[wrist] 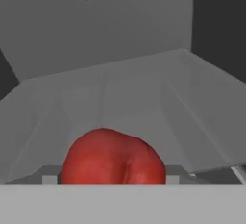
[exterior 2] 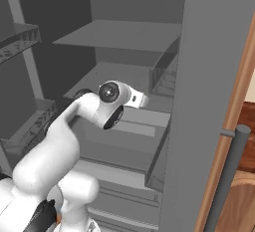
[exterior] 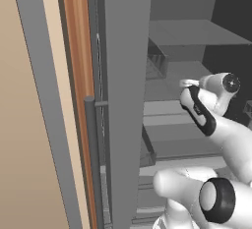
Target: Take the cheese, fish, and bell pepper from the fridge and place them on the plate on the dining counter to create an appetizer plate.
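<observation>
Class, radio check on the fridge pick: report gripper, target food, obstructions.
Arm reaching into the fridge. Bell pepper dead ahead of the hand, close, on a grey shelf. Grip state unclear. Nothing seen blocking the pepper.

Bell pepper (wrist: 114,156) blocks close ahead; grey fridge (wrist: 144,98) shelf behind lies bare.

Flat, even rendered light; the fridge (exterior 2: 124,37) interior is dim grey with soft shadows, slightly blurred, no glare.
</observation>
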Available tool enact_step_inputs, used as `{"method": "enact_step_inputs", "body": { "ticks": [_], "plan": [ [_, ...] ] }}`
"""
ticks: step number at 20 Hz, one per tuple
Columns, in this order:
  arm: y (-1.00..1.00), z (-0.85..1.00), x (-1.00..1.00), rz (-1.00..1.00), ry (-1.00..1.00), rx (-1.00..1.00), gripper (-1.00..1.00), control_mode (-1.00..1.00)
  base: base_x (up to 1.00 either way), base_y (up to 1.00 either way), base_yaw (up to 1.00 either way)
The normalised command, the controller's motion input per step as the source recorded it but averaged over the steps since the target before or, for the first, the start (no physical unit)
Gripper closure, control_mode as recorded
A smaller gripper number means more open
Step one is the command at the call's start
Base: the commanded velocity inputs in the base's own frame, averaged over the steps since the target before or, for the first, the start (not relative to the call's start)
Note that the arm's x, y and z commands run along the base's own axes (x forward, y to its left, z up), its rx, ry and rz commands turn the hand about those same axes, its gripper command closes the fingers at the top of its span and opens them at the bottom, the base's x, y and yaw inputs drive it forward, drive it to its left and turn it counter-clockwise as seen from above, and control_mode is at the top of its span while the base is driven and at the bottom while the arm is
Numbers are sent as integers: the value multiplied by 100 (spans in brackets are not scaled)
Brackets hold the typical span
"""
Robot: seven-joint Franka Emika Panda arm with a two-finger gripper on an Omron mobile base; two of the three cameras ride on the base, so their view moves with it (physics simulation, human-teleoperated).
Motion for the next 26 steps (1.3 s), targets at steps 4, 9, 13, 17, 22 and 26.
{"method": "enact_step_inputs", "body": {
  "ticks": [4, 9, 13, 17, 22, 26],
  "plan": [
    [12, 80, -100, 11, -1, 0, 100, -100, 0, 0, 0],
    [11, 79, -78, 1, 19, -1, 100, -100, 0, 0, 0],
    [0, 71, -58, -3, 34, -3, 100, -100, 0, 0, 0],
    [3, 38, -56, -1, 25, -5, 100, -100, 0, 0, 0],
    [16, -29, -70, 0, -1, -6, 100, 100, -20, 4, 0],
    [0, 0, 0, 0, 0, 0, 100, 100, -99, 19, 1]
  ]
}}
